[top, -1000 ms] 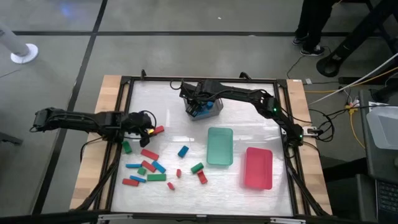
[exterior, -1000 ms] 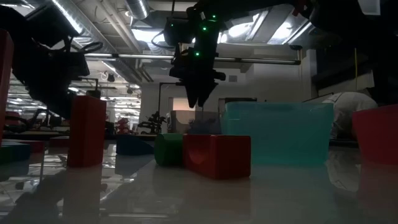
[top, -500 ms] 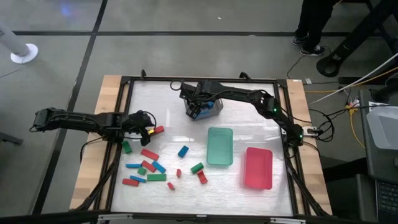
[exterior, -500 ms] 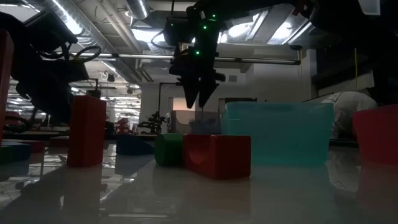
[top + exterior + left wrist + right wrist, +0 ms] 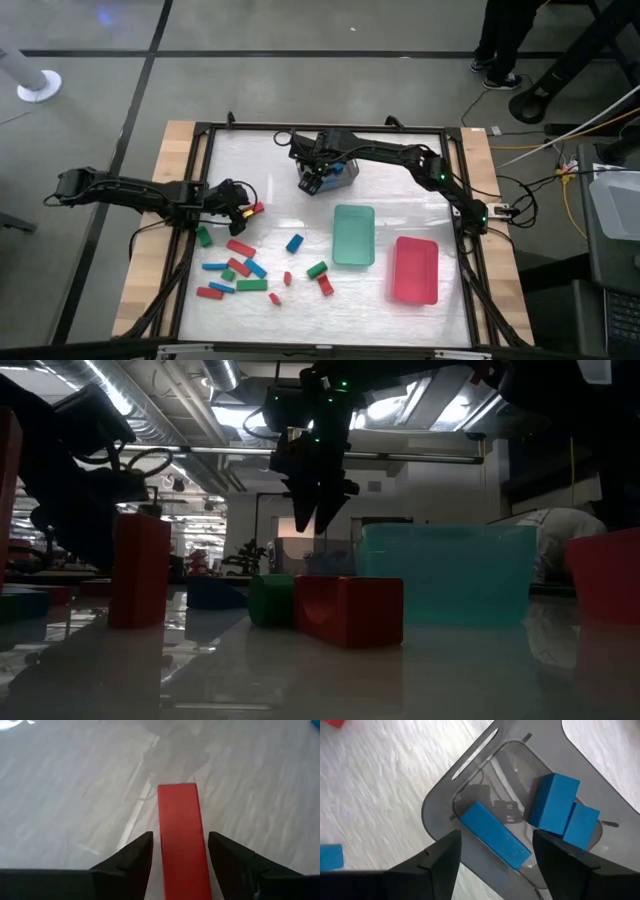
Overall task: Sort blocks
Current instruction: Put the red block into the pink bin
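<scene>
Left hand [image 5: 177, 852] advanced, fingers astride long red block [image 5: 181, 840], matte

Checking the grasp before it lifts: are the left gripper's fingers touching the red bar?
Apart. The left wrist view shows the red bar between the left gripper's open fingers, with a strip of table visible along each side.

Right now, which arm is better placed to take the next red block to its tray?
Left. Its claw straddles a red bar, not visibly clamped, while the right claw hangs open over the grey basket holding blue blocks.
</scene>
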Tool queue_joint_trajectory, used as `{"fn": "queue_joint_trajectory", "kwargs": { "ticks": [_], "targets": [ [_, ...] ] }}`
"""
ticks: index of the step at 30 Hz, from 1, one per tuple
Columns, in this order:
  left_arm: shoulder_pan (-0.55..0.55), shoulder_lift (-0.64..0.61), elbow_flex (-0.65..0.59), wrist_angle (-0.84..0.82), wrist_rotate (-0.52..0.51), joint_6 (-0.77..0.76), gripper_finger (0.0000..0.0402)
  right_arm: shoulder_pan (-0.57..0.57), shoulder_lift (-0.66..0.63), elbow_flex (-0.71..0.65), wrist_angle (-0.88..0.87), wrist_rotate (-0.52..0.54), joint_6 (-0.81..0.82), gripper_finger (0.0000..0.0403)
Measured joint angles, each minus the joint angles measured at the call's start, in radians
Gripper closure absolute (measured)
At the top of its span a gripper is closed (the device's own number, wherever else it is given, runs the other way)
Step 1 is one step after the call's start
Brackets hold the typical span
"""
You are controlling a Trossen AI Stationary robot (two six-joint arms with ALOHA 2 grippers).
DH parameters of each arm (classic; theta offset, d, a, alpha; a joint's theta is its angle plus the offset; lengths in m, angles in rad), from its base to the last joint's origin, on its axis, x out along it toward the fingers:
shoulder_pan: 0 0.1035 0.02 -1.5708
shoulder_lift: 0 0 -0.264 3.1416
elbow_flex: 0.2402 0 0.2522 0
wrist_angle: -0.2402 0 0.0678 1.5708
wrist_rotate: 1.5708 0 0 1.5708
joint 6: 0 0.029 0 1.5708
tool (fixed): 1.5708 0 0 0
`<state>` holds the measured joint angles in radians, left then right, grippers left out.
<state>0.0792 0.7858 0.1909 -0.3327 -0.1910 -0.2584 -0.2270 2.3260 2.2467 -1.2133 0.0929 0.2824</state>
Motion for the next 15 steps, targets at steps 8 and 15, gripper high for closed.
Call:
{"fn": "queue_joint_trajectory", "kwargs": {
  "ticks": [8,15],
  "targets": [
    [0.016,0.11,0.018,0.031,0.0,-0.003,0.0223,0.044,-0.002,0.038,-0.008,-0.008,-0.054,0.0158],
    [0.021,0.17,0.038,0.043,-0.003,-0.003,0.0289,0.147,-0.003,0.109,-0.006,-0.006,-0.102,0.0158]
  ]
}}
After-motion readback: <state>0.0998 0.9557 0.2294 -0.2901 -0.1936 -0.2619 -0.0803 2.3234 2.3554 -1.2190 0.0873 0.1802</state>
